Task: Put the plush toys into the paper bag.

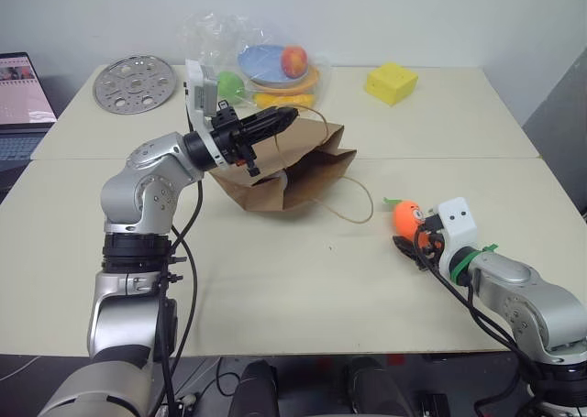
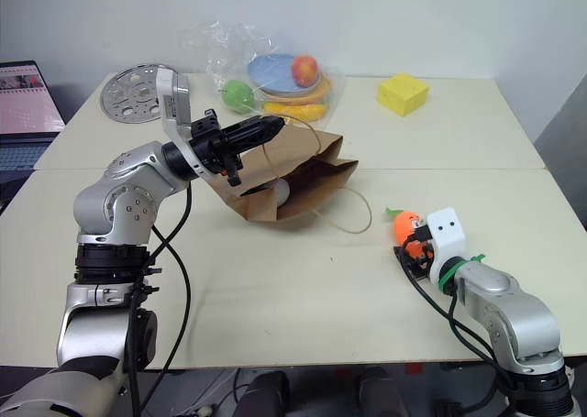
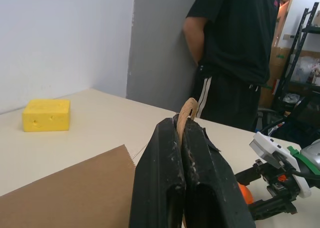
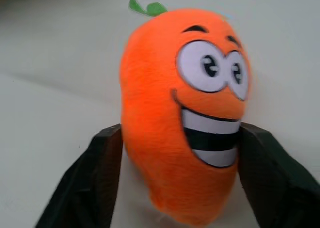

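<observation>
My left gripper (image 1: 286,116) is pinched tight on a twisted loop handle of the brown kraft paper bag (image 1: 307,171), the white egg-like plush (image 2: 281,192) already lying inside. My right gripper (image 4: 172,175) straddles the orange carrot plush (image 4: 185,102) on the table; whether it is clamped yet I cannot tell. That one remains.

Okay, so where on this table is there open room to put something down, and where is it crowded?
Bare tabletop runs along the near edge between the paper bag and the carrot toy, and again beyond the carrot toward the yellow block. It's crowded at the far side around the plastic bag of fruits and the metal disc.
</observation>
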Controlling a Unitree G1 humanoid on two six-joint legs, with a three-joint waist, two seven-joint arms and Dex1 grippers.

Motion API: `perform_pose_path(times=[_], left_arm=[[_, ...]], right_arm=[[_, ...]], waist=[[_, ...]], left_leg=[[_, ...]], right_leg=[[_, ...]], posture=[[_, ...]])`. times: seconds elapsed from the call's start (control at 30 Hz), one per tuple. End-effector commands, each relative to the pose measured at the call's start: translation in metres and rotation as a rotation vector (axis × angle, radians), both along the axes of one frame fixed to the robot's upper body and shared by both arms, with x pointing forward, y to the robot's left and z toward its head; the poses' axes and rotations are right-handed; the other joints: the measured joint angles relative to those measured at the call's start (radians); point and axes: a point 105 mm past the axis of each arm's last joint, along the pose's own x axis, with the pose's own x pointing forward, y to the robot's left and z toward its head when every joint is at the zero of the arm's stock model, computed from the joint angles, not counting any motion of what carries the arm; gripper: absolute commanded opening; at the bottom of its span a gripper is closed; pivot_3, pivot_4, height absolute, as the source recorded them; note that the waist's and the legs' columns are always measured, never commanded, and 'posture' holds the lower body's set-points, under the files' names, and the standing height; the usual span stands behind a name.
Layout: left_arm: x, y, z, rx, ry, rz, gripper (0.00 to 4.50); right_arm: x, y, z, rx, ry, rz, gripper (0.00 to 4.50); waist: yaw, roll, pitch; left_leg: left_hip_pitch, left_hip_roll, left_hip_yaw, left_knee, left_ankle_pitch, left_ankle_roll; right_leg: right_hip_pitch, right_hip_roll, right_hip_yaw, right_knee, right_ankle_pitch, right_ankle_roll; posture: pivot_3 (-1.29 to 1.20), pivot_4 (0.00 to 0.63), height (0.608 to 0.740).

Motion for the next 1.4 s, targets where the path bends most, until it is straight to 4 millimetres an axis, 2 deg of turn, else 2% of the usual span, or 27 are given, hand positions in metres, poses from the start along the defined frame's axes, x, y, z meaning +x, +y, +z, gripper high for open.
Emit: perform_pose_path(times=[0.03,0.1,0.23,0.3,0.43,0.6,0.73,0.8,0.9,0.97,1.23,1.4], left_arm=[[-0.006,-0.002,0.01,0.017,-0.049,-0.012,0.0],[-0.006,-0.002,0.011,0.014,-0.048,-0.012,0.0],[-0.004,-0.002,0.014,0.022,-0.052,-0.012,0.0],[-0.004,-0.002,0.014,0.023,-0.051,-0.013,0.0],[-0.005,-0.004,0.012,0.026,-0.045,-0.022,0.0],[-0.004,-0.007,0.011,0.022,-0.042,-0.03,0.0],[-0.004,-0.011,0.011,0.014,-0.04,-0.039,0.0],[-0.004,-0.012,0.013,0.01,-0.04,-0.043,0.0],[-0.005,-0.012,0.014,0.013,-0.045,-0.046,0.0],[-0.006,-0.013,0.014,0.013,-0.046,-0.049,0.0],[-0.009,-0.017,0.017,0.004,-0.05,-0.07,0.0],[-0.01,-0.016,0.018,0.0,-0.05,-0.072,0.0]], right_arm=[[0.001,-0.002,0.011,0.011,-0.053,0.001,2.06],[0.001,-0.004,0.014,0.011,-0.068,-0.005,1.32],[0.001,-0.014,0.04,-0.005,-0.146,0.033,0.02],[0.001,-0.017,0.058,-0.011,-0.197,0.061,0.01],[-0.003,-0.007,0.095,0.034,-0.283,0.182,0.01],[-0.009,0.028,0.117,0.013,-0.299,0.411,0.01],[0.013,0.058,0.112,0.083,-0.281,0.423,0.01],[0.019,0.072,0.109,0.086,-0.277,0.449,0.01],[0.026,0.088,0.117,0.087,-0.293,0.487,0.01],[0.028,0.097,0.112,0.032,-0.276,0.541,0.01],[0.042,0.11,0.087,-0.139,-0.212,0.611,0.01],[0.05,0.117,0.084,-0.15,-0.209,0.61,0.01]], waist=[[0.0,0.0,0.0],[0.001,0.0,0.0],[0.003,0.0,0.0],[0.004,0.0,0.0],[0.001,0.0,0.0],[0.002,0.0,0.0],[-0.001,0.0,0.0],[-0.001,0.0,0.0],[-0.001,0.0,0.0],[0.0,0.0,0.0],[0.001,0.0,0.0],[-0.001,0.0,0.0]], left_leg=[[0.0,0.0,0.0,0.0,0.0,0.0],[0.0,0.0,0.0,0.0,0.0,0.0],[0.0,0.0,0.0,0.0,0.0,0.0],[0.0,0.0,0.0,0.0,0.0,0.0],[0.001,0.0,0.0,0.0,0.0,0.0],[0.001,0.0,0.0,0.0,0.0,0.0],[0.001,0.0,0.0,0.001,0.0,0.0],[0.002,0.0,0.0,0.0,0.0,0.0],[0.001,0.0,0.0,0.0,0.0,0.0],[0.001,0.0,0.0,0.0,0.0,0.0],[0.001,0.0,-0.001,0.0,0.0,0.0],[0.001,0.0,-0.001,0.0,0.0,0.0]], right_leg=[[0.0,0.0,0.0,0.0,0.0,0.0],[0.0,0.0,0.0,0.0,0.0,0.0],[0.0,0.0,0.0,0.0,0.0,0.0],[0.0,0.0,0.0,0.0,0.0,0.0],[0.001,0.0,0.0,0.0,0.0,0.0],[0.002,0.0,0.0,-0.001,0.0,0.0],[0.002,0.0,-0.001,0.0,0.0,0.0],[0.002,0.0,0.0,0.0,0.0,0.0],[0.002,0.0,0.0,0.0,0.0,0.0],[0.001,0.0,-0.001,0.0,0.0,0.0],[0.002,0.0,-0.002,0.0,0.0,0.0],[0.001,0.0,-0.002,0.0,0.0,0.0]], posture=[[0.0,0.15,0.74],[0.0,0.15,0.74],[0.0,0.15,0.74],[0.0,0.15,0.74],[0.0,0.15,0.74],[0.0,0.15,0.74],[0.0,0.15,0.74],[0.0,0.15,0.74],[0.0,0.15,0.74],[0.0,0.15,0.74],[0.0,0.15,0.74],[0.0,0.15,0.74]])
